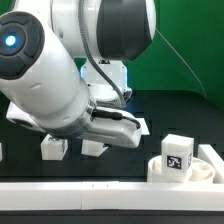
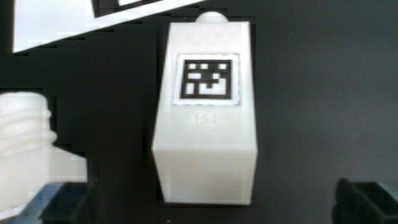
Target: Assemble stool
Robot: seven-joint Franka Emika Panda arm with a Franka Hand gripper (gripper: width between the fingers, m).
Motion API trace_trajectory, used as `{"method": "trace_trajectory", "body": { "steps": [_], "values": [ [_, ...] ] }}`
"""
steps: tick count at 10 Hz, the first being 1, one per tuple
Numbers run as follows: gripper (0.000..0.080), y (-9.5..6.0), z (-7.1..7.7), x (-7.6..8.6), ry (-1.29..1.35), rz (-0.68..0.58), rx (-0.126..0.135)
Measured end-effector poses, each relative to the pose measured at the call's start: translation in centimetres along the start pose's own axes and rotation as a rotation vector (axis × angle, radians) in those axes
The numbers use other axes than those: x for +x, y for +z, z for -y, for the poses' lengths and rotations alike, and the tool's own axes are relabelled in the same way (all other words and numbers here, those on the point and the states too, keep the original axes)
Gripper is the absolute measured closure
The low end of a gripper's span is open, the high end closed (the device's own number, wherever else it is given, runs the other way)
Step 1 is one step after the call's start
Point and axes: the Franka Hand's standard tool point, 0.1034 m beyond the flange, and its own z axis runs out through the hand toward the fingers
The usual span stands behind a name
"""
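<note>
Found round seat [image 1: 208,168] at four o'clock of exterior view, on black table [image 1: 190,110], with tagged leg [image 1: 177,155] standing upright within its ring. Noted second leg [image 1: 52,147] and third leg [image 1: 92,147] at seven o'clock, partly under arm [image 1: 50,85]. Recorded in wrist view a lying leg [image 2: 210,125], tag uppermost, near marker board [image 2: 63,25]. Observed gripper [image 2: 210,210] spread wide, holding nothing.
</note>
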Motion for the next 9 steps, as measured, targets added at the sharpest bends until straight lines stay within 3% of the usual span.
{"method": "trace_trajectory", "body": {
  "steps": [3,7,8,9],
  "values": [
    [0.0150,1.2,-0.4,-0.4,0.000,0.014,0.001],
    [0.0150,1.4,0.1,-0.5,-0.007,0.011,-0.009],
    [0.0291,1.5,0.4,-0.4,-0.011,0.004,-0.010],
    [0.0291,1.9,0.6,-0.2,-0.013,-0.005,-0.013]
  ]
}}
